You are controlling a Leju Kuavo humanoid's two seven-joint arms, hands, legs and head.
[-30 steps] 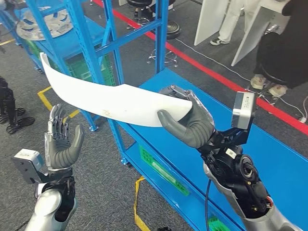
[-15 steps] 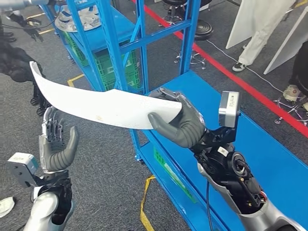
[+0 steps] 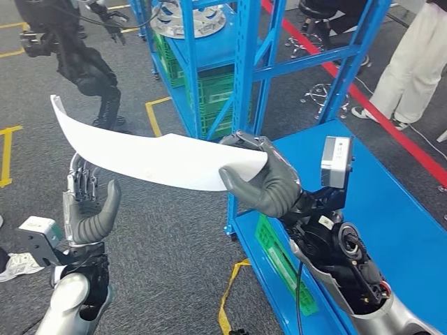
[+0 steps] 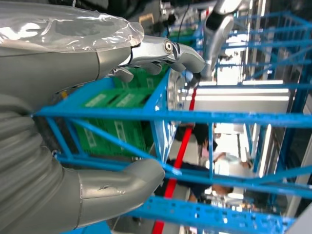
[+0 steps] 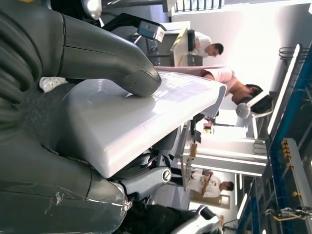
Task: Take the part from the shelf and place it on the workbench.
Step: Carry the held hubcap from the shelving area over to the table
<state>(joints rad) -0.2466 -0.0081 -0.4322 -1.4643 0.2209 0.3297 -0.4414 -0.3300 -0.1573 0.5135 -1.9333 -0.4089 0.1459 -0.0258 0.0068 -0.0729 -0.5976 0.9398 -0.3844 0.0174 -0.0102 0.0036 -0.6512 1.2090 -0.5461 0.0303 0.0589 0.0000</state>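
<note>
Part, a long curved white panel, is riding in the air over the grey floor, pinched at one end only. Right hand is gripping that end, thumb pressing the near face, fingers wrapping the far edge; the right wrist view is showing the thumb lying flat on the white surface.

Risks, judged from here:
- Long free end is cantilevering out toward the left. Any quick swing could be levering the part out of a one-ended pinch.
- Free tip is well clear of the blue shelf uprights. A clip there would be twisting it loose.
- Smooth panel, thumb pressing near the edge: slipping looks possible.

Left hand is holding nothing, raised palm-up below the part's free end, fingers apart and loosely curving, thumb standing off. Not touching the part; it looks placed to be supporting or catching.

Right arm is reaching forward over the blue surface at the right, wrist level.

Beyond: green crates under the shelf, a red floor line, a person's pale trousers at the far right.
</note>
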